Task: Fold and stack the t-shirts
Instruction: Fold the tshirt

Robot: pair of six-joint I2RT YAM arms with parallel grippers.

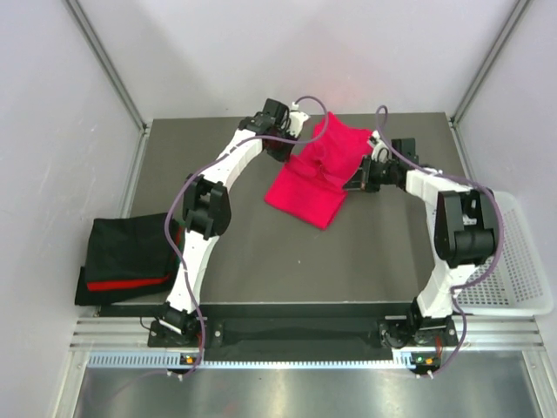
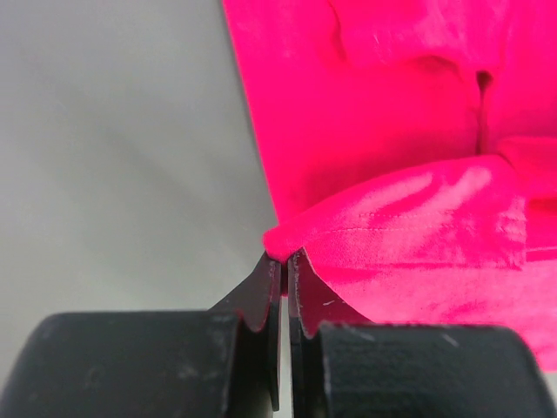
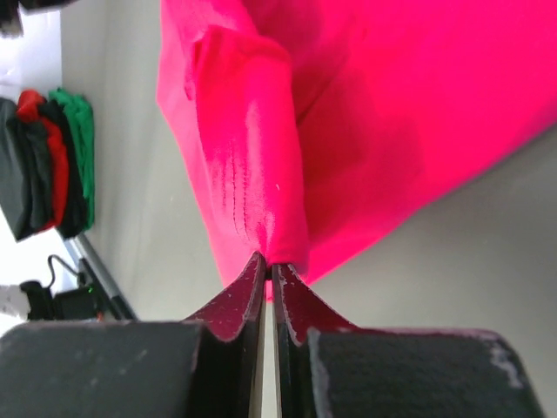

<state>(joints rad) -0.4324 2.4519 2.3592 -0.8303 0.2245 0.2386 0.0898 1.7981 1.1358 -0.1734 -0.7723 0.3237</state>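
At far shirt [image 1: 315, 178], arms [image 1: 228, 165] [image 1: 428, 183] outstretched

Nearward of the magenta shirt [image 1: 318, 178] you had open table [image 1: 365, 257] to pass through; well left of it the folded pile [image 1: 126, 252] blocked the edge; well right, the basket [image 1: 522, 266].

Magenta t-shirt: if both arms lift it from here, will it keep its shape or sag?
Probably sags: the magenta t-shirt bunches and creases where the left gripper and right gripper pinch it, so it looks soft. Likely light, since fingertip pinches on thin folds hold it. The near half lying on the table may drag along.
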